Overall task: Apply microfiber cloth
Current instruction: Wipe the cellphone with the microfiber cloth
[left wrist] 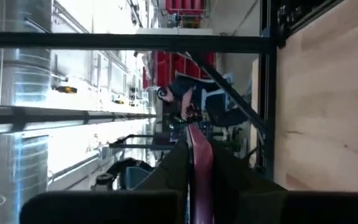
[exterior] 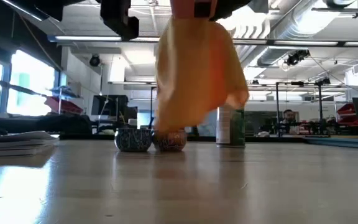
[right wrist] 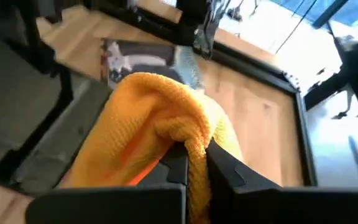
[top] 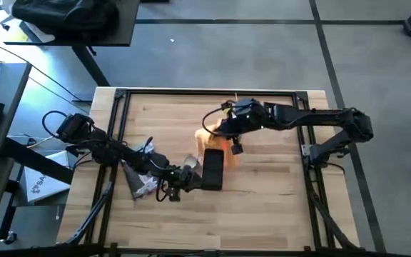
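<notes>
Right gripper [right wrist: 196,163], jaws pinched narrow on the microfiber cloth [right wrist: 148,118], which hangs above mid-table over two small round tins [exterior: 150,139]; left gripper [top: 188,176], jaw state indeterminate, rests near a grey-and-white packet [top: 140,180].

In the low view the top of the hanging orange-yellow microfiber cloth [exterior: 194,68] is cut off by the upper edge, so the right gripper holding it stays partly out of sight there. The cloth's lower hem hides part of the small round patterned tin [exterior: 169,140] behind it. From above, the right arm's dark wrist [top: 245,118] covers part of the cloth. The bottom of the left wrist view is blocked by the left gripper's dark fingers [left wrist: 194,168], which look pressed on a thin dark-red object [left wrist: 201,162] too blurred to identify.
</notes>
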Controlling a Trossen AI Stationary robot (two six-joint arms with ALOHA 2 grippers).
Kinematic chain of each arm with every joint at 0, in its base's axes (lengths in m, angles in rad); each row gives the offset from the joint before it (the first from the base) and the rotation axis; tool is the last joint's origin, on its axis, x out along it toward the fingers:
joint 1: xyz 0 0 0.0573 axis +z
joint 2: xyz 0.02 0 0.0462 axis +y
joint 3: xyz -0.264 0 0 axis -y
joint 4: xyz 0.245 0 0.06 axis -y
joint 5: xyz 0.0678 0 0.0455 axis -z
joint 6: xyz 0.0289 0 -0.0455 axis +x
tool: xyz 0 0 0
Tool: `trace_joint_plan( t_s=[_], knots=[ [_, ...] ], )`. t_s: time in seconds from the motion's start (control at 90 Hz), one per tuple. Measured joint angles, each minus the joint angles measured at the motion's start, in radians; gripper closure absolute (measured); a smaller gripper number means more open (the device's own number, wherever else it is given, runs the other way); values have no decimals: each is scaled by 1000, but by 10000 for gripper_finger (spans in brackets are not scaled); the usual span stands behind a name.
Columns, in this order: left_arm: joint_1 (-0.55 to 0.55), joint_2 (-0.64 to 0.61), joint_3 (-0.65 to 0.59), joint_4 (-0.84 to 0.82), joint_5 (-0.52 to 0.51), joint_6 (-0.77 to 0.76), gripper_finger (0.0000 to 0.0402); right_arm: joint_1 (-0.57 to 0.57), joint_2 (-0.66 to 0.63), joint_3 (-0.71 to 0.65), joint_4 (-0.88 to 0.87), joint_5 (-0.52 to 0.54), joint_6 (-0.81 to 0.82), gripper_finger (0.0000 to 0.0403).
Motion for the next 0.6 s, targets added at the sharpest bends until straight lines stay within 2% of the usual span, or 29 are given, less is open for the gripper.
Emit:
trace_joint_plan(
  t_s=[0.122, 0.367, 0.6],
  knots=[
    [1, 0, 0, -12, -9, -30, 389, 28, -1, 0, 33, -79, -8, 403],
    [22, 2, 2, -2, 44, -61, 389, 88, 72, 1, 41, -90, 8, 403],
    [28, 33, 29, -10, 65, -73, 389, 86, 99, 2, 71, -289, 40, 403]
  ],
)
